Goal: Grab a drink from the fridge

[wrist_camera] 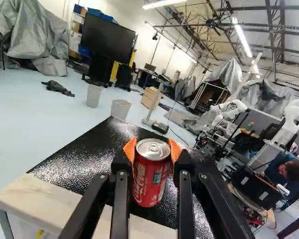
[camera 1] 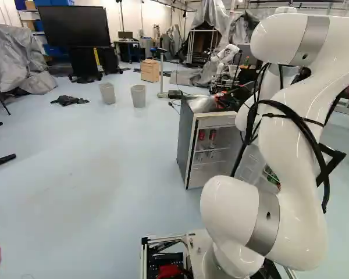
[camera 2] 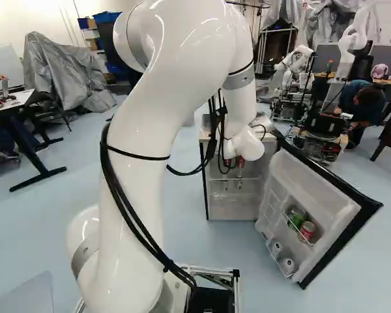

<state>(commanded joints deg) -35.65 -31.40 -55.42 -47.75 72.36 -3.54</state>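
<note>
Over the top of the small fridge point(camera 1: 185, 148), partly hidden by my arm, is the gripper point(camera 1: 225, 100) in the left base view. In the wrist view the gripper point(wrist_camera: 152, 153) is shut on a red soda can point(wrist_camera: 150, 174), one orange pad on each side of it. The fridge's black top point(wrist_camera: 77, 162) lies beneath; whether the can touches it I cannot tell. The fridge door point(camera 2: 311, 189) hangs wide open. Red cans point(camera 1: 212, 135) stand on an inside shelf, and more cans point(camera 2: 307, 231) sit in the door racks.
Another robot point(camera 2: 296, 65) stands beyond the fridge, with a person crouching beside it. Two grey bins point(camera 1: 138, 96) and a wooden cabinet point(camera 1: 150, 70) are on the floor farther off. A large screen point(camera 1: 74, 26) stands at the back. A table point(camera 2: 16, 107) is at the left of the right base view.
</note>
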